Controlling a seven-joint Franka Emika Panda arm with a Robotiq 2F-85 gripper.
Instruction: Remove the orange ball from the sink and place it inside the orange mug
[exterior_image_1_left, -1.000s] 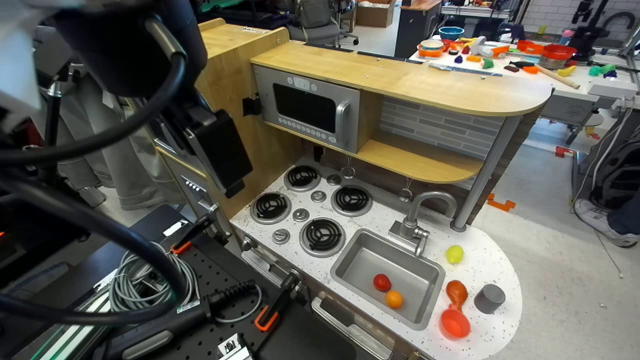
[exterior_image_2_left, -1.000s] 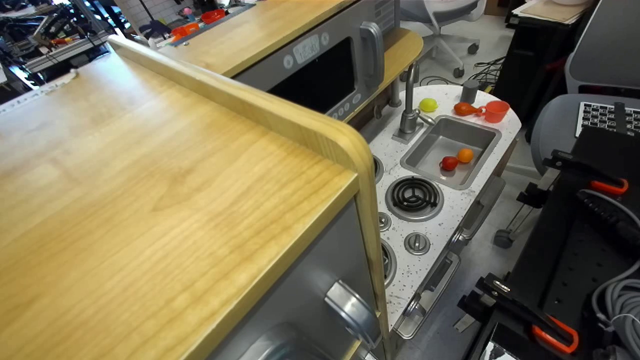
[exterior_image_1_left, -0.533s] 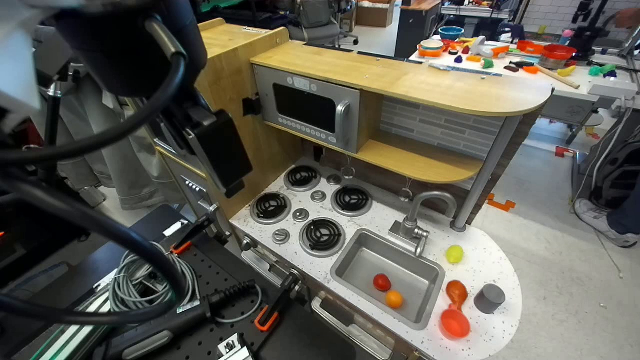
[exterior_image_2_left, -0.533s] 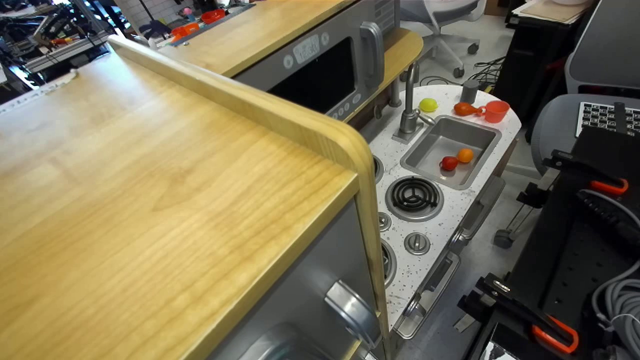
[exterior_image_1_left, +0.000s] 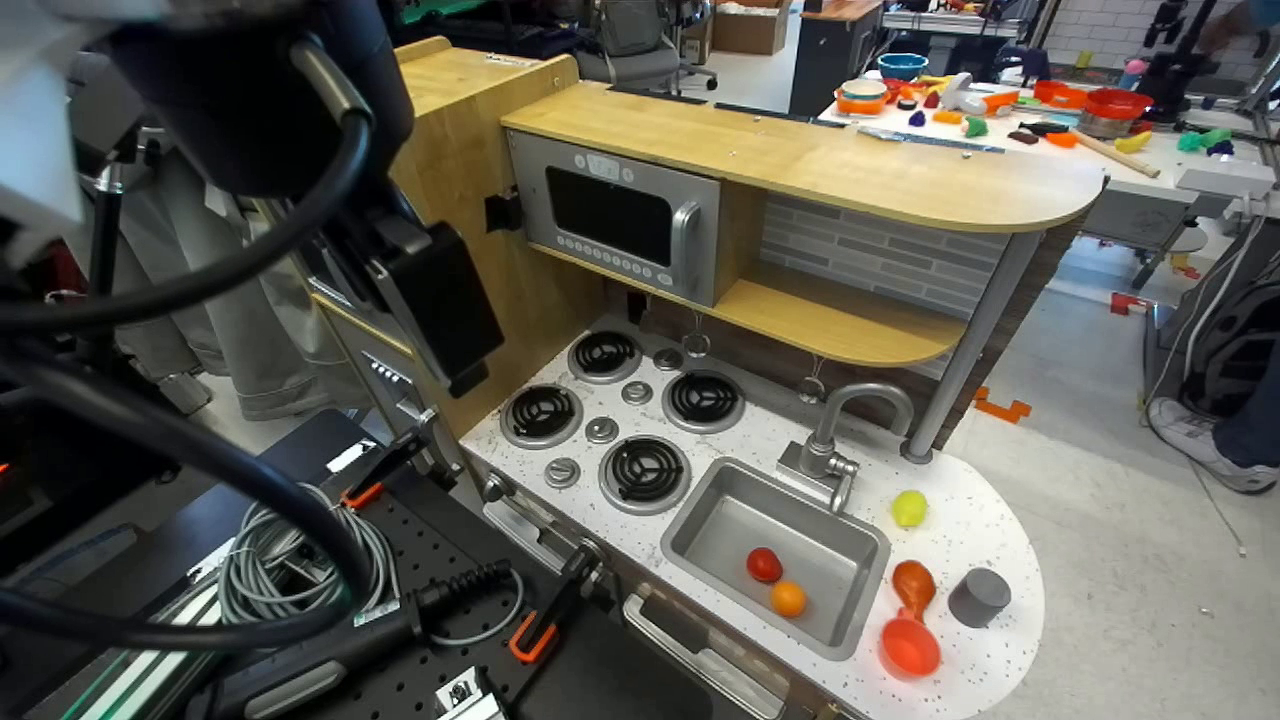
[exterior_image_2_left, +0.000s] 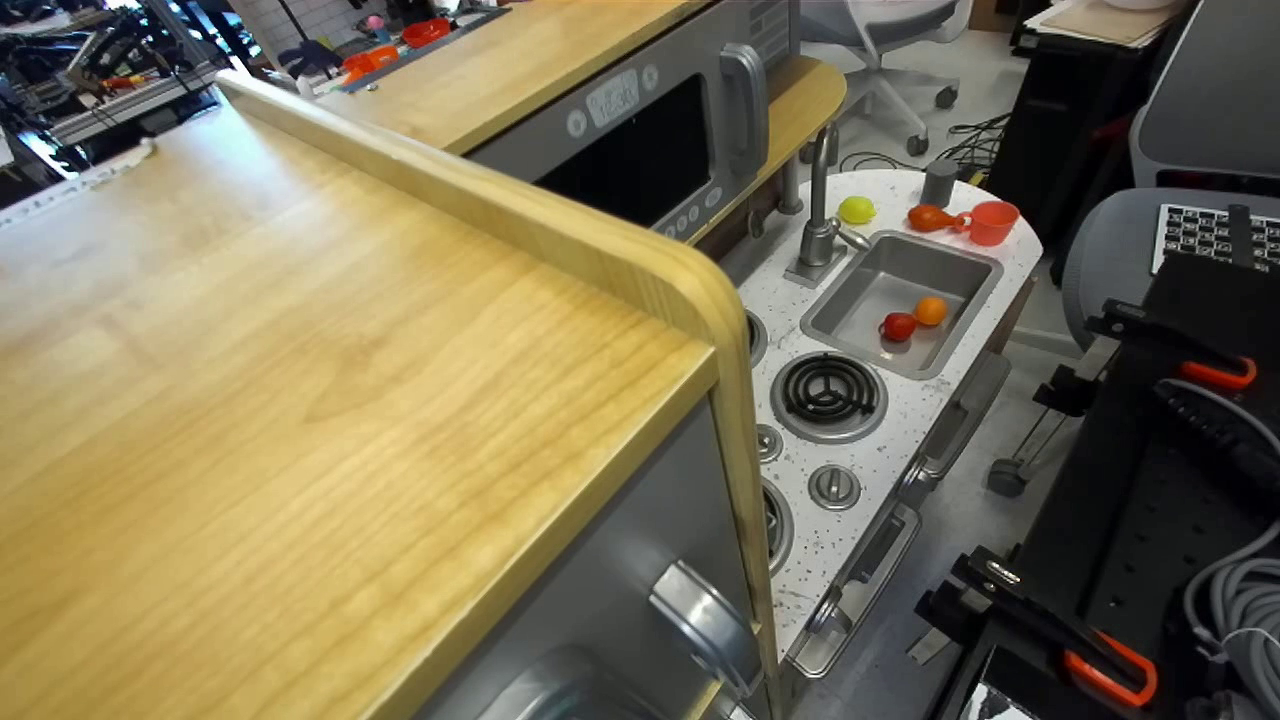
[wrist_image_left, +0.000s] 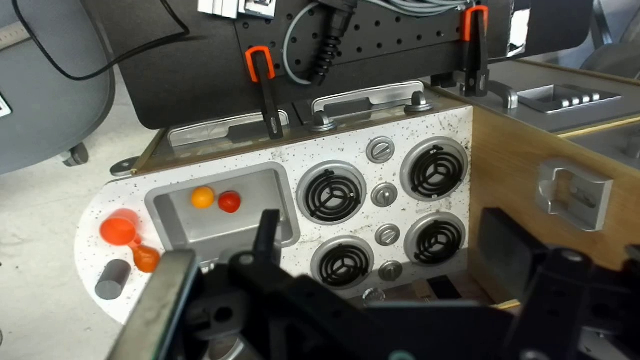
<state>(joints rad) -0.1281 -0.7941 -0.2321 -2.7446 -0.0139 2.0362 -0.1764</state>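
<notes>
The orange ball (exterior_image_1_left: 787, 599) lies on the floor of the sink (exterior_image_1_left: 700, 510), close beside a red ball-like piece (exterior_image_1_left: 764, 565). Both also show in the other views, with the orange ball (exterior_image_2_left: 930, 311) (wrist_image_left: 202, 197) plain in each. The translucent orange-red mug (exterior_image_1_left: 909, 648) stands upright on the white counter beside the sink; it also shows in the wrist view (wrist_image_left: 118, 227). My gripper (wrist_image_left: 381, 214) is open and empty, its fingers wide apart. It is high above the counter, on the burner side, away from the sink.
The grey faucet (exterior_image_1_left: 825, 450) rises at the sink's back edge. A rounded orange-brown thing (exterior_image_1_left: 914, 588) lies against the mug. A grey cylinder (exterior_image_1_left: 979, 597) and a yellow ball (exterior_image_1_left: 909, 508) are nearby. The microwave (exterior_image_1_left: 615, 215) and wooden shelf (exterior_image_1_left: 840, 315) overhang the counter's back.
The robot arm and the things on the counter show no visible movement. A person's arm has come into view at the far upper right of an exterior view.
</notes>
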